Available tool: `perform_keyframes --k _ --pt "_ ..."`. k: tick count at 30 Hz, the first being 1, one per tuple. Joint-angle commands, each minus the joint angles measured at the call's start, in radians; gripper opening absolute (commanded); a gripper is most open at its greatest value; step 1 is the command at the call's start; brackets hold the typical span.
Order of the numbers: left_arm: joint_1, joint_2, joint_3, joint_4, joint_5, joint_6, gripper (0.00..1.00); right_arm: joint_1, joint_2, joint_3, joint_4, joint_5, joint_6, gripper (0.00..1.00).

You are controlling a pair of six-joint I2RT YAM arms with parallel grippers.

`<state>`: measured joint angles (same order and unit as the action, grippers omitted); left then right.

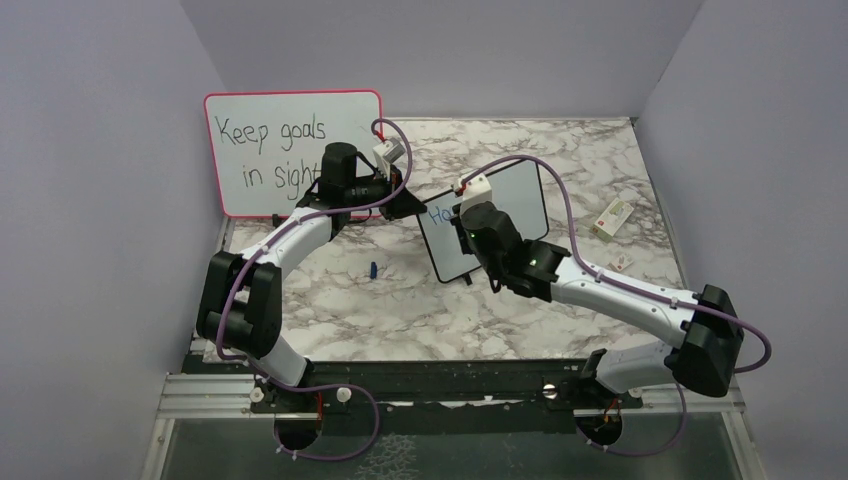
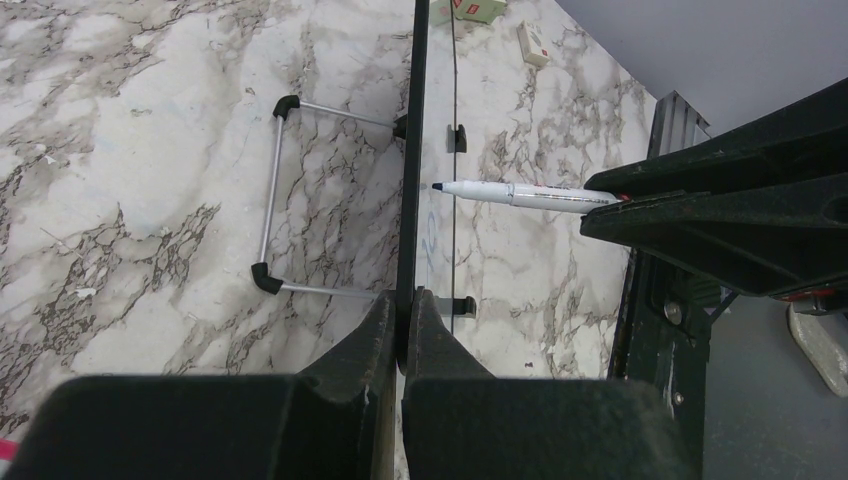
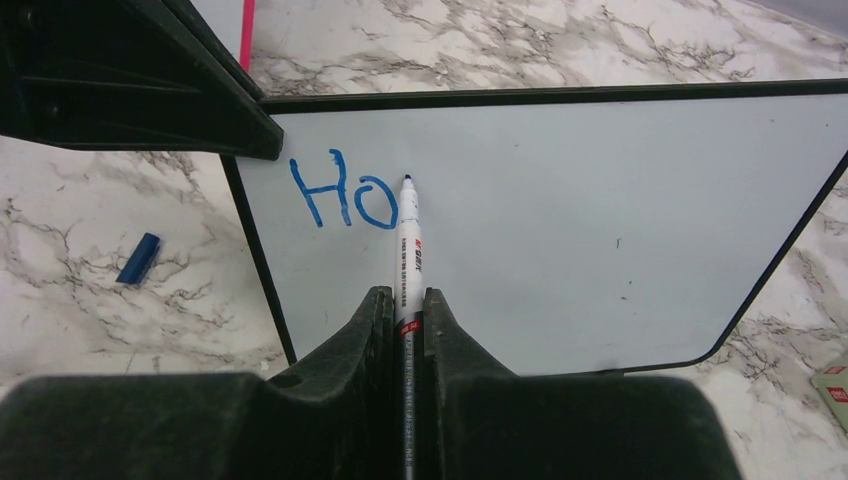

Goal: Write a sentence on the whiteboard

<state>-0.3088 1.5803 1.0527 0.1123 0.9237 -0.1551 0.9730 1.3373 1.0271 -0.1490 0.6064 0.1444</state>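
Writing the sentence (image 3: 345, 192) has barely started: only "Ho" shows at the upright whiteboard's (image 3: 600, 220) upper left. Left gripper (image 2: 404, 305) pinches that corner's frame; right gripper (image 3: 405, 300) clamps the marker (image 3: 408, 240), tip just right of the "o". Next comes "p", likely needing light, steady pressure.

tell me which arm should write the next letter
Right. The right hand grips the marker, tip at the whiteboard just after "Ho"; the left hand is clamping the board's edge.

Bright, even, diffuse light; soft shadows; sharp frames throughout.
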Motion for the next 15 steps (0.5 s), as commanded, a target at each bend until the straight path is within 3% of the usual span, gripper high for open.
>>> perform_keyframes --k 1,15 --pt "0.0 0.002 0.004 -0.052 0.01 0.046 0.0 -0.007 0.014 0.005 0.033 -0.014 -0.008 0.01" --pt "0.0 -0.001 0.005 -0.052 0.01 0.045 0.0 -0.01 0.015 0.004 -0.053 -0.017 0.039 0.01"
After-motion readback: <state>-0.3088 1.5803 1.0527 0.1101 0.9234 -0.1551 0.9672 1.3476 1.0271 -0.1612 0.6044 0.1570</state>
